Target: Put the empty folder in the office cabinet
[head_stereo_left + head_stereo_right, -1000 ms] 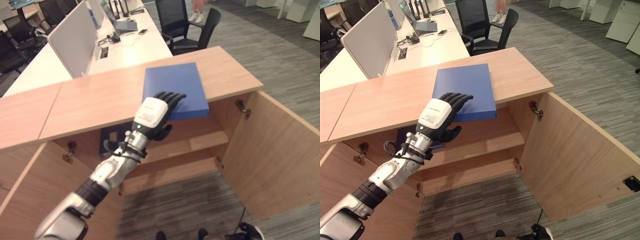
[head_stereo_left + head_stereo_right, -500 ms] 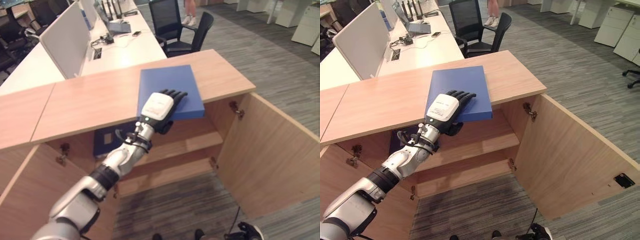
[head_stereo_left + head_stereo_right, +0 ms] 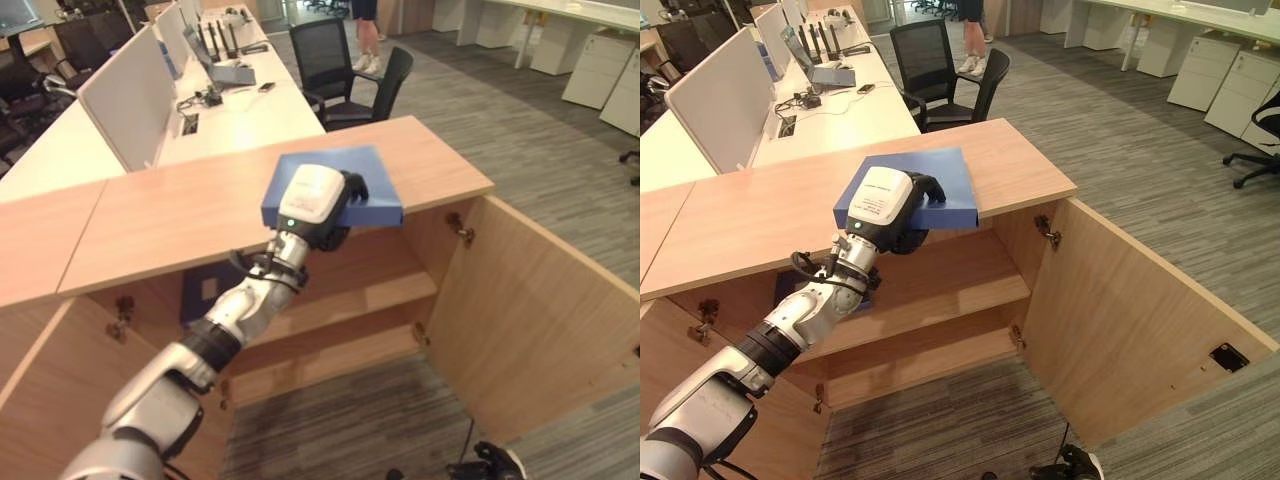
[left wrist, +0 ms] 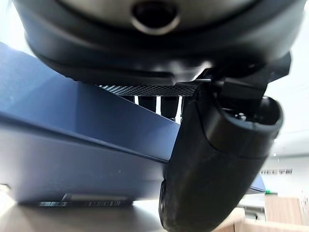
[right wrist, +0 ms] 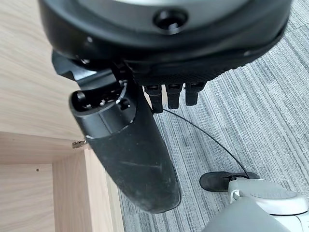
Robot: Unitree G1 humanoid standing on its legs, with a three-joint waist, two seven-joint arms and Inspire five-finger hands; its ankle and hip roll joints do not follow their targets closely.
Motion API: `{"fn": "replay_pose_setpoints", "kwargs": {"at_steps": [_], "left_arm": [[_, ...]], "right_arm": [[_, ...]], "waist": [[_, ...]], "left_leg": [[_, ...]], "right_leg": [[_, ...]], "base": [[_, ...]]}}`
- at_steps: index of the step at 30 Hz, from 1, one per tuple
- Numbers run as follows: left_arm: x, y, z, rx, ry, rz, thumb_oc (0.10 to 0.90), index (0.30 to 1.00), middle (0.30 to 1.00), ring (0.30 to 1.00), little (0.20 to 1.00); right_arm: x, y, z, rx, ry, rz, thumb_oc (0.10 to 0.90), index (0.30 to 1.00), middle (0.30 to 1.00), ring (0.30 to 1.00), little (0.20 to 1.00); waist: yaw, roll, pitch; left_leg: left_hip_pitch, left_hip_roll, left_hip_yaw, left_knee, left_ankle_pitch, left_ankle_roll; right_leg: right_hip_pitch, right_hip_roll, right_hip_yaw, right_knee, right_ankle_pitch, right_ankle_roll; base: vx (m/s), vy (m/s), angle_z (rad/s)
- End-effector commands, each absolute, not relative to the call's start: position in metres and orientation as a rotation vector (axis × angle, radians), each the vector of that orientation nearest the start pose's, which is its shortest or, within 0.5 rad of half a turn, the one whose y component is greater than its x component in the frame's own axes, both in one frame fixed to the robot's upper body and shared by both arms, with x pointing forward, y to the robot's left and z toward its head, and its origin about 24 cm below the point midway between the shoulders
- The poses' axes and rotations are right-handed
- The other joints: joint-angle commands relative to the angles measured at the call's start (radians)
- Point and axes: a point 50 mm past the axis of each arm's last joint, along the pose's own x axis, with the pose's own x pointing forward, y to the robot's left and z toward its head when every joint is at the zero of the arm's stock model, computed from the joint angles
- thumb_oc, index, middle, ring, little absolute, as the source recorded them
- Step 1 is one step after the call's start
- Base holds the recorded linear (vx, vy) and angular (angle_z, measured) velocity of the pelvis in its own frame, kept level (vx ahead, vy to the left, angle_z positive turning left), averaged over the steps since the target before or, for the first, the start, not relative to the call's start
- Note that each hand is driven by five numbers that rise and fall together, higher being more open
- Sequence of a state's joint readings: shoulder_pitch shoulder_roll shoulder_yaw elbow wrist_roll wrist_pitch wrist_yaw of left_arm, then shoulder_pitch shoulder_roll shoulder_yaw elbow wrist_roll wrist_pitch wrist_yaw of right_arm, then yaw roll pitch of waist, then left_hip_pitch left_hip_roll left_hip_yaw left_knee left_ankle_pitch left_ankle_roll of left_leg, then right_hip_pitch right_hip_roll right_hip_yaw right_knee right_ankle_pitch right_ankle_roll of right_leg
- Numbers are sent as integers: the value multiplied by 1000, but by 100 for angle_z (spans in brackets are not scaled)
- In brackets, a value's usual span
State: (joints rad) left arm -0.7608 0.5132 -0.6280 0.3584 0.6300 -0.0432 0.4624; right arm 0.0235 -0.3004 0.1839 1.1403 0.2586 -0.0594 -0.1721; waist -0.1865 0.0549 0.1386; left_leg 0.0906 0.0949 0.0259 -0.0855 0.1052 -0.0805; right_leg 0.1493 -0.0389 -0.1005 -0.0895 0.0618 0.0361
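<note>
The folder (image 3: 345, 190) lay in the left hand (image 3: 318, 205), fingers over its top face and thumb (image 4: 212, 164) under its near edge, so the hand was clamped on it. Its near edge stood tilted up off the cabinet top (image 3: 180, 215), while its far edge sat low on the wood beyond the hand. In the left wrist view the blue cover ran flat between the fingers and the thumb.

Half a second before, the folder had lain flat on the top with the fingers spread straight over it; since then the near edge had risen and the fingers had curled round it.

Below the hand the cabinet stood open, with a shelf (image 3: 370, 295) bare directly under the folder and a second blue folder (image 3: 205, 292) on the same shelf off to the hand's left. The right door (image 3: 540, 330) swung wide to the hand's right, leaving the opening free.

The right hand (image 5: 125, 145) hung over the carpet (image 5: 231, 121) beside a wooden panel, its fingers relaxed and holding nothing.
</note>
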Motion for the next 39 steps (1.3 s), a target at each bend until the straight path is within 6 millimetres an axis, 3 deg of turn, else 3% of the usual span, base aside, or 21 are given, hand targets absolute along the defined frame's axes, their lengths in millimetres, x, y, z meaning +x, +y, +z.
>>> {"fn": "replay_pose_setpoints", "kwargs": {"at_steps": [1,8,15,18,20,21,22,23,30,34,39], "left_arm": [[354,111,216,1130,-851,64,400,300,300,300,300],[330,121,232,990,-949,91,400,300,300,300,300],[295,148,249,756,-1046,175,400,300,300,300,300],[267,170,251,437,-1072,214,400,300,300,300,300],[258,180,246,232,-1039,183,400,300,300,300,300],[258,180,246,232,-1038,183,400,300,300,300,300],[249,186,241,34,-1015,145,400,300,300,300,300],[246,188,240,-49,-1004,120,400,300,300,300,300],[231,182,219,-538,-884,-190,400,300,300,300,300],[229,166,199,-712,-751,-362,400,300,300,300,300],[227,158,180,-813,-646,-403,400,300,300,300,300]], "right_arm": [[122,-263,-139,-244,998,-321,800,900,900,900,900],[128,-257,-139,-234,985,-309,800,900,900,900,900],[134,-249,-138,-213,956,-286,800,900,900,900,900],[143,-238,-135,-178,913,-251,800,900,900,900,900],[148,-234,-132,-159,883,-232,800,900,900,900,900],[148,-234,-132,-159,883,-232,800,900,900,900,900],[156,-229,-127,-139,842,-204,800,900,900,900,900],[159,-227,-126,-132,828,-191,800,900,900,900,900],[175,-206,-111,-27,720,-73,800,900,900,900,900],[188,-183,-96,154,634,5,800,900,900,900,900],[198,-167,-79,324,552,70,800,900,900,900,900]], "waist": [[3,-23,9],[27,-30,18],[53,-32,20],[73,-37,24],[78,-37,24],[78,-36,23],[85,-36,24],[89,-37,25],[106,-38,25],[113,-38,26],[117,-42,30]], "left_leg": [[60,105,11,114,-156,-90],[44,104,0,131,-157,-91],[44,100,-8,133,-158,-91],[39,95,-15,139,-156,-90],[39,95,-18,142,-156,-89],[39,95,-18,142,-156,-89],[37,96,-20,143,-154,-88],[37,95,-21,144,-154,-88],[42,97,-33,150,-167,-89],[45,99,-38,152,-169,-93],[41,100,-39,154,-166,-96]], "right_leg": [[25,-49,11,13,-123,77],[28,-47,-1,14,-126,72],[38,-45,-10,10,-131,67],[39,-46,-11,8,-129,62],[42,-46,-10,7,-129,59],[42,-46,-10,7,-129,59],[44,-46,-10,6,-129,56],[44,-47,-12,6,-129,55],[58,-45,-18,6,-142,50],[61,-44,-18,6,-142,48],[54,-43,-19,9,-137,48]], "base": [[0,0,0],[0,0,0],[1,-8,2],[0,0,0],[-10,-4,6],[-12,-3,12],[-20,-1,8],[-31,-1,9],[-25,0,7],[-18,-2,2],[-23,-6,-1]]}}
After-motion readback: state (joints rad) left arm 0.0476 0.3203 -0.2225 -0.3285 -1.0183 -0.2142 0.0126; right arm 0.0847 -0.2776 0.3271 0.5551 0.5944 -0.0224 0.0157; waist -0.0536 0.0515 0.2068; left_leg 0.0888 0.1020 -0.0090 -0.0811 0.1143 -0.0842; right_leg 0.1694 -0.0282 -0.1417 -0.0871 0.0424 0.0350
